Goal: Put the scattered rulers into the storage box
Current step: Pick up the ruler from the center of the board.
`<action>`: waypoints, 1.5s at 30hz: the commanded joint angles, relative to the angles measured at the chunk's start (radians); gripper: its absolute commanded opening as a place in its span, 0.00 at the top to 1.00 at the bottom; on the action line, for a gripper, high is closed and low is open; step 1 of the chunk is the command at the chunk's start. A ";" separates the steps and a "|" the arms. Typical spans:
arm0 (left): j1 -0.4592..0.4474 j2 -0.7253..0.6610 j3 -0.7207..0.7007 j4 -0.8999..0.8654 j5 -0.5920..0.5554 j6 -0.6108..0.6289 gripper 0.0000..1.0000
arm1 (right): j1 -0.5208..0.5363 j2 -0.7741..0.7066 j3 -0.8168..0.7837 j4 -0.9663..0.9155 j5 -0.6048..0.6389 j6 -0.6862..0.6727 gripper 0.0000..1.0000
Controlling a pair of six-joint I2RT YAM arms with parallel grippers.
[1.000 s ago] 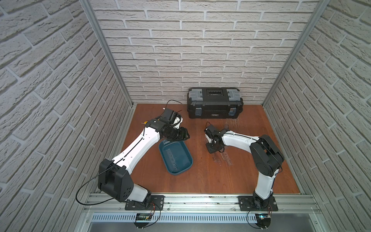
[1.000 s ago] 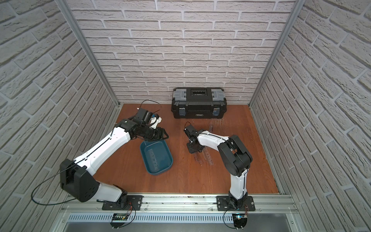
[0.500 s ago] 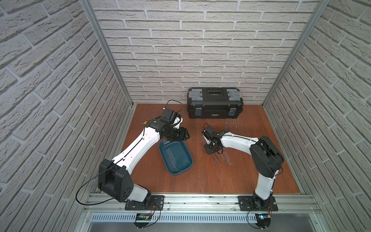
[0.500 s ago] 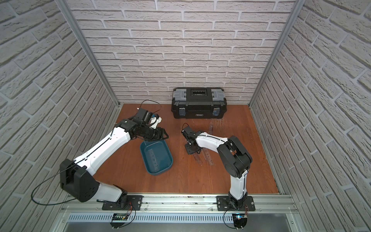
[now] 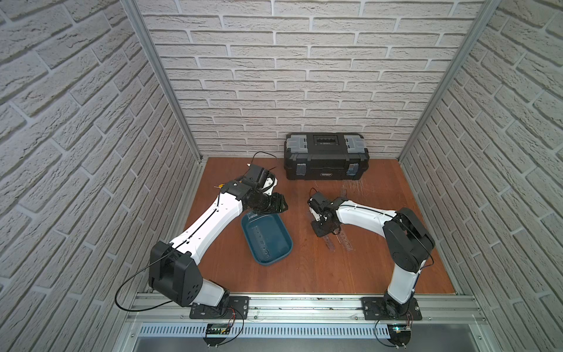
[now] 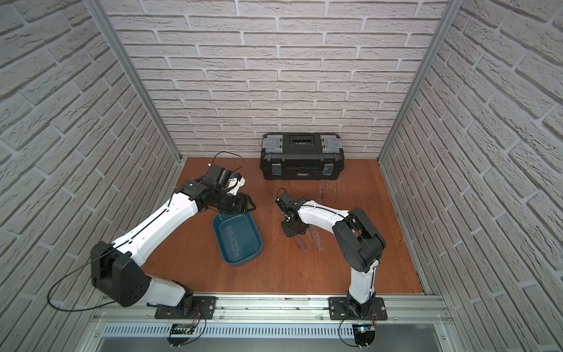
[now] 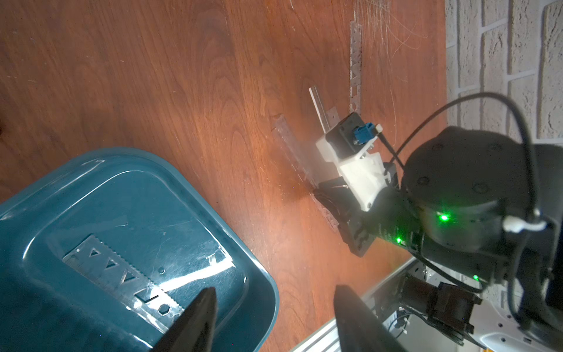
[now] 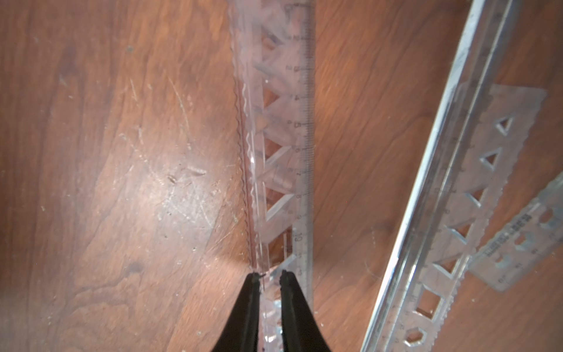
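Observation:
The storage box [image 5: 275, 231] is a teal tray at the table's middle, with one clear ruler [image 5: 262, 243] lying in it, also seen in the left wrist view as ruler [image 7: 122, 274] in the tray [image 7: 122, 195]. My left gripper [image 5: 281, 205] hovers open over the tray's far end, fingertips [image 7: 204, 301] apart and empty. My right gripper [image 5: 323, 228] points down at the table right of the tray. Its jaws [image 8: 269, 274] are shut partway along a ruler [image 8: 274, 122] tipped onto its edge. Two more rulers [image 8: 457, 183] [image 8: 524, 237] lie flat beside it.
A black toolbox [image 5: 326, 158] with grey latches stands against the back wall. Another ruler [image 5: 344, 193] lies between it and the right arm. Brick walls close in the table on three sides; a metal rail [image 5: 304, 301] runs along the front.
The right jaws have narrowed onto the ruler partway along its length, and the right wrist has shifted slightly toward the tray. The left arm has not moved.

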 commanded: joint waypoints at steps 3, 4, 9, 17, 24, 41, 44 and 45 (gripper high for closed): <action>-0.007 -0.022 0.000 0.021 -0.001 -0.003 0.34 | -0.009 -0.055 0.017 -0.016 0.031 0.006 0.92; -0.007 -0.021 -0.001 0.021 -0.001 -0.003 0.34 | -0.014 -0.062 0.017 -0.014 0.034 0.007 0.94; -0.008 -0.016 0.003 0.024 0.002 -0.002 0.34 | -0.043 -0.090 0.015 -0.021 0.051 -0.003 0.98; -0.008 -0.006 0.004 0.027 0.002 -0.002 0.34 | -0.080 -0.098 0.006 -0.019 0.026 -0.022 0.98; -0.007 -0.013 0.005 0.024 -0.011 -0.003 0.34 | -0.079 -0.138 0.011 -0.028 0.009 -0.011 0.98; 0.225 -0.209 -0.044 -0.022 -0.048 0.000 0.34 | 0.025 -0.269 0.269 -0.143 -0.201 0.071 0.97; 0.282 -0.267 -0.077 -0.033 -0.047 -0.002 0.33 | 0.084 -0.237 0.308 -0.107 -0.258 0.118 0.97; 0.298 -0.285 -0.088 -0.035 -0.041 -0.003 0.33 | 0.103 -0.222 0.319 -0.092 -0.278 0.135 0.97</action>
